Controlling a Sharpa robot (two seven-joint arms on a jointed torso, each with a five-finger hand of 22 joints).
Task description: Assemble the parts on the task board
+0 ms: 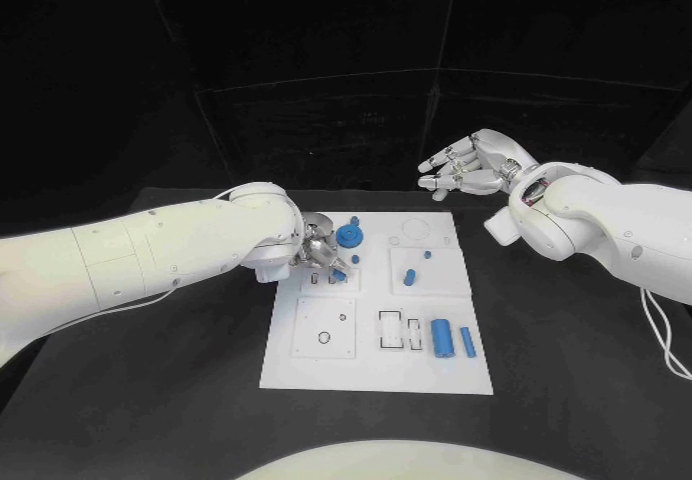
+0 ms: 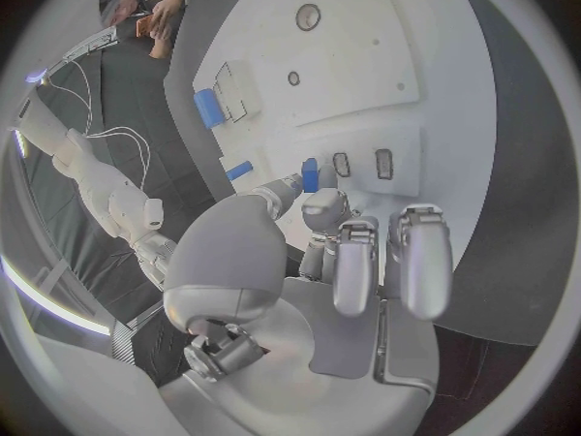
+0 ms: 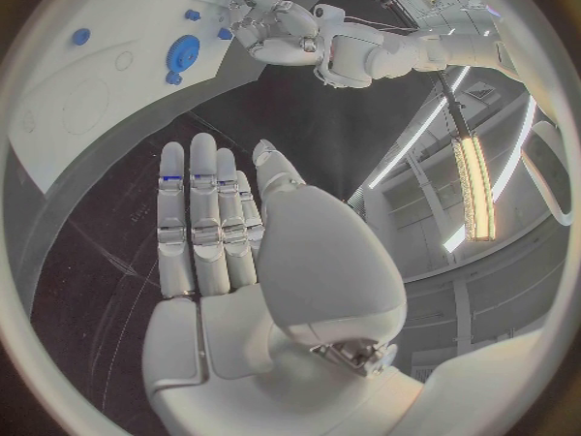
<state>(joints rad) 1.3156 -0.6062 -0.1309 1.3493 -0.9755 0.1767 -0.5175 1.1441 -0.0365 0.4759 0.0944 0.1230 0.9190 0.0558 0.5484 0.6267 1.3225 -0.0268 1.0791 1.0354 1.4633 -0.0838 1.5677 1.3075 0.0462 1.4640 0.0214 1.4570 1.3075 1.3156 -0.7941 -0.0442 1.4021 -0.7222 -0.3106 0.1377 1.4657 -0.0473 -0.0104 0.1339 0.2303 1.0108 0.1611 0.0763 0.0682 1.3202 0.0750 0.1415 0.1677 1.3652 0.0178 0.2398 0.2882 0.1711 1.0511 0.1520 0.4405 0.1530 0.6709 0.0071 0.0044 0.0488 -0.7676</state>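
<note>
Head view gives you the white task board [image 1: 375, 370] lying lengthwise in the middle of the black table [image 1: 577, 380], with your left hand [image 1: 320, 252] down over its far left section. That hand pinches a small blue part [image 1: 339, 274] between thumb and a fingertip, right beside two narrow slots [image 1: 327, 280] cut in the board. In the left wrist view you see the same small blue part [image 2: 310, 175] held at the fingertips [image 2: 324, 203], just next to the pair of slots [image 2: 363, 164], while the remaining fingers are curled in over the board.

Just beyond the left hand a round blue gear-like part [image 1: 352, 236] stands on the board. Two small blue pieces [image 1: 410, 275] sit in the raised square near the board's middle right, one of them further back than the other. Near the robot's side of the board, a blue cylinder [image 1: 441, 337] and a slimmer blue rod [image 1: 466, 341] lie side by side, next to rectangular outlines [image 1: 392, 328].

Your right hand [image 1: 472, 165] hovers well off the board, beyond its far right corner, holding nothing, fingers apart and loosely bent. The right wrist view shows its fingers [image 3: 199, 213] laid out straight together, with the gear-like part [image 3: 184, 50] and the left hand [image 3: 269, 24] far ahead.

You will find no readable writing, brand or label on the board or parts.
</note>
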